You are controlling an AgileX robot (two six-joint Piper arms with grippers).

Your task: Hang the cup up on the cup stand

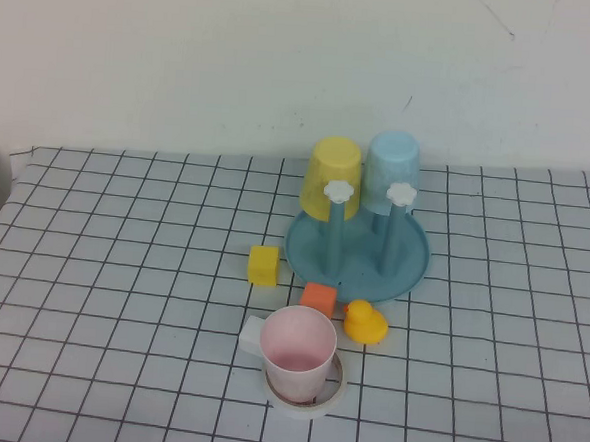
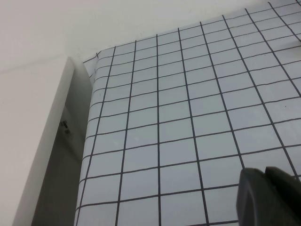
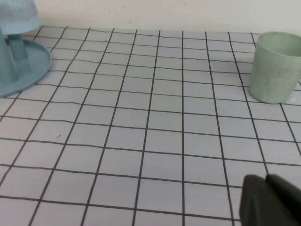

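Observation:
The pale pink cup [image 1: 300, 350] stands upright, mouth up, on a white tape roll [image 1: 306, 398] at the front middle of the table. Just behind it sits the round teal cup stand [image 1: 405, 265], whose two front pegs [image 1: 336, 229] with white flower caps are bare. A yellow cup [image 1: 334, 168] and a light blue cup [image 1: 393, 165] hang upside down on its back pegs. Neither arm shows in the high view. My left gripper [image 2: 264, 170] is shut and empty over the table's left part. My right gripper [image 3: 265, 178] is also shut and empty, with the stand's edge [image 3: 33, 66] far off.
A yellow cube [image 1: 263, 265], an orange cube [image 1: 318, 299] and a yellow duck [image 1: 365, 322] lie between cup and stand. A white block [image 1: 253, 334] touches the cup's left. A pale green cup [image 3: 275, 66] stands in the right wrist view. The table's left edge [image 2: 89, 127] meets a white panel.

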